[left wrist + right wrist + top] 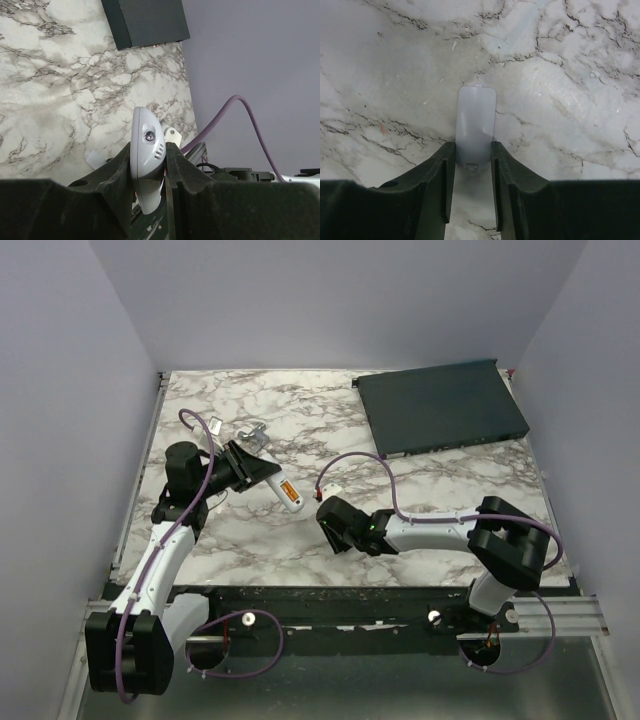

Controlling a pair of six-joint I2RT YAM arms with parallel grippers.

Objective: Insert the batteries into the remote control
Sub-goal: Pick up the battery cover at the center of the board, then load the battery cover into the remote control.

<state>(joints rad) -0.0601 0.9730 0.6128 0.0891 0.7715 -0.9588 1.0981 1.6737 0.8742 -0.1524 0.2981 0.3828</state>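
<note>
Remote control (279, 484) is being held up over the left side of the bench (420, 505), mid-depth, slanting w/ one end pointing near-right. An orange-copper patch (287, 494) is showing near that end; can't tell whether it's batteries or bare recess. Left pincer (148, 148) is pinching the remote across its width, w/ both fingers (119, 167) pressing flat on its sides. In the left wrist view the rounded white tip w/ its small dark lens is sticking out past the fingertips. The remote isn't touching the bench.

Right pincer (473, 151) is pointing left, just near-right of the remote but apart from it. Its fingertips are flanking the near end of a pale grey plastic cover (476, 120) lying flat on the marble. They're sitting v. close to both its edges; can't tell whether they're actually gripping it.

A small greyish object (255, 432), too small to ID, is lying just beyond the left pincer on the far side. A large dark flat box (440, 405) is resting at the far right corner, well apart. A purple cable (235, 107) is looping off each arm.
</note>
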